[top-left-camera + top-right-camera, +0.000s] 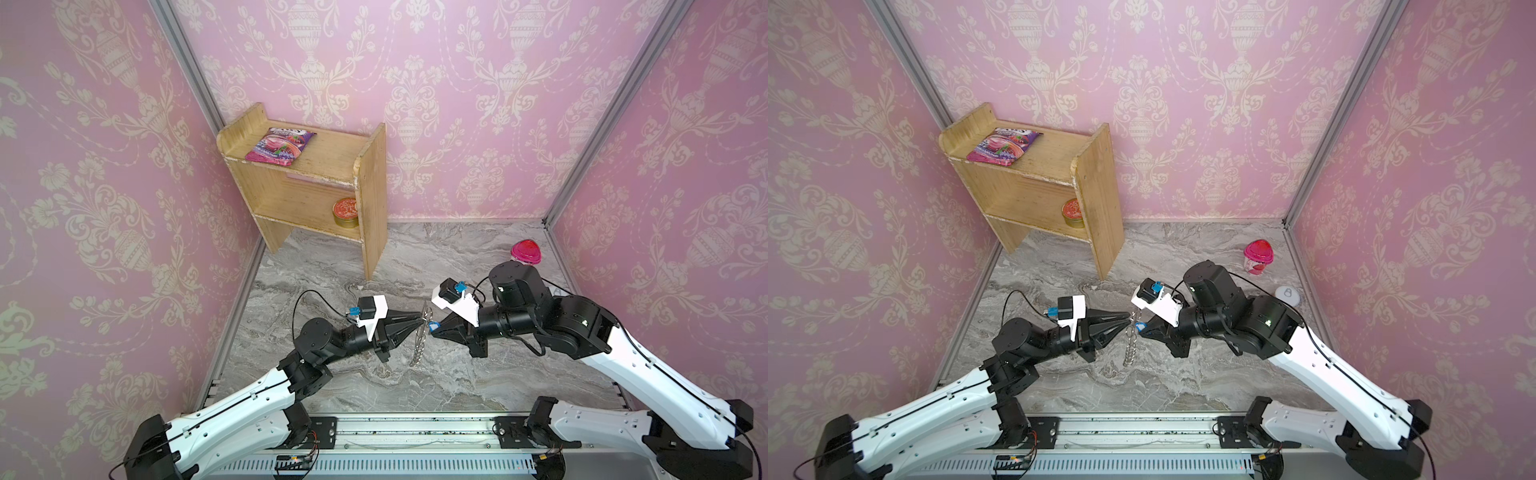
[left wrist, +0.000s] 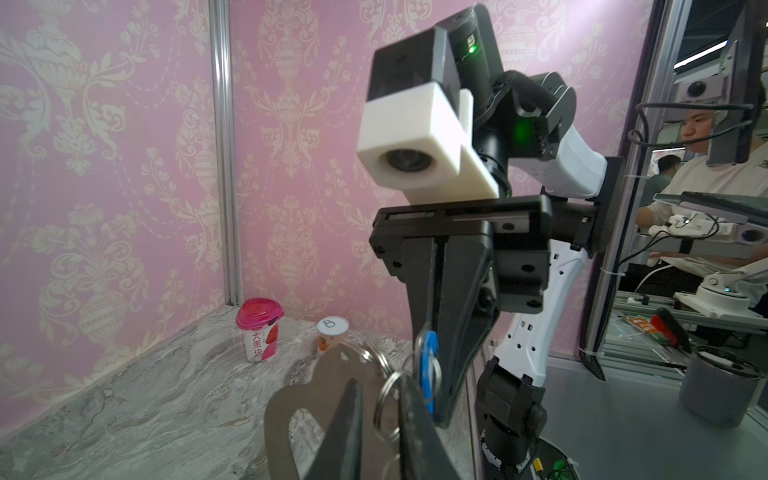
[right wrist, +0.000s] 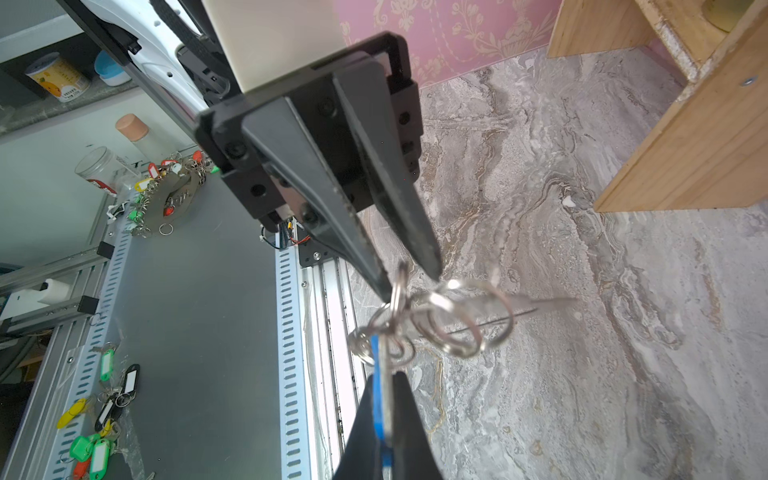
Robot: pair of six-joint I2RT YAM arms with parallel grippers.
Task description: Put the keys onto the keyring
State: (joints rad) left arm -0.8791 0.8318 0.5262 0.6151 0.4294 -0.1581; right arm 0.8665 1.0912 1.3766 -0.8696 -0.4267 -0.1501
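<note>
The keyring (image 2: 299, 407) is a flat grey plate with a handle slot and metal rings along one edge. It hangs edge-on in both top views (image 1: 419, 345) (image 1: 1130, 345) and looks blurred in the right wrist view (image 3: 519, 303). My left gripper (image 2: 380, 380) (image 1: 423, 322) stands open at the plate's ringed edge, with one ring between its parted fingers. The keys (image 3: 377, 399), a blue tag with silvery rings, are linked into the plate's rings. My right gripper (image 3: 384, 376) (image 1: 434, 328) is shut on the blue tag, tip to tip with the left gripper.
A wooden shelf (image 1: 316, 183) stands at the back left, with a snack packet (image 1: 279, 146) on top and a round tin (image 1: 345, 212) below. A pink-lidded cup (image 1: 1258, 255) and a white can (image 1: 1287, 296) stand at the back right, behind the right arm.
</note>
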